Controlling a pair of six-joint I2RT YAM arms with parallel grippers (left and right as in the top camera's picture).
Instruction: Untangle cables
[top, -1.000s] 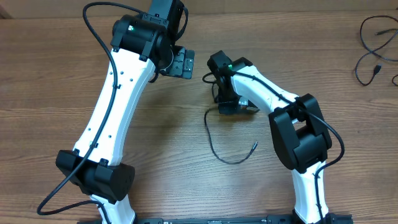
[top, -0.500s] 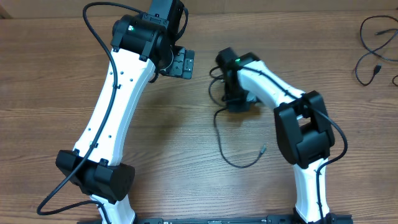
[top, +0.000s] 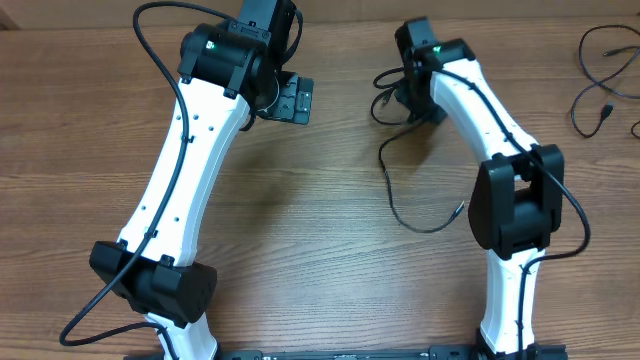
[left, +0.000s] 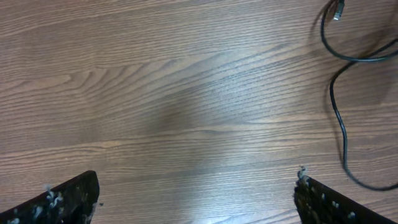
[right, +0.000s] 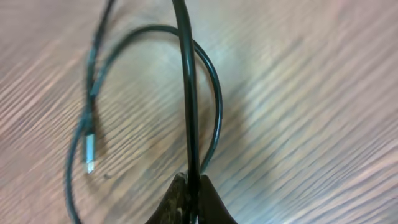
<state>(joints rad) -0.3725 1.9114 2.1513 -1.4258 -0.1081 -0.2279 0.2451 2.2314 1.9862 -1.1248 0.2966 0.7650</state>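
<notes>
Right gripper (right: 191, 190) pinches one cable (right: 188, 93), its tail loose; left gripper (left: 196, 198) gapes empty | other cables (top: 598, 75) far aside, possibly tangled | untangling part-done

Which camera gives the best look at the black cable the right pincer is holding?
Overhead: it shows the cable whole, from the grip down to its loose end. The right wrist view shows only part of the cable, close up, pinched in the right pincer. The left wrist view catches one stretch of cable at its right edge.
</notes>
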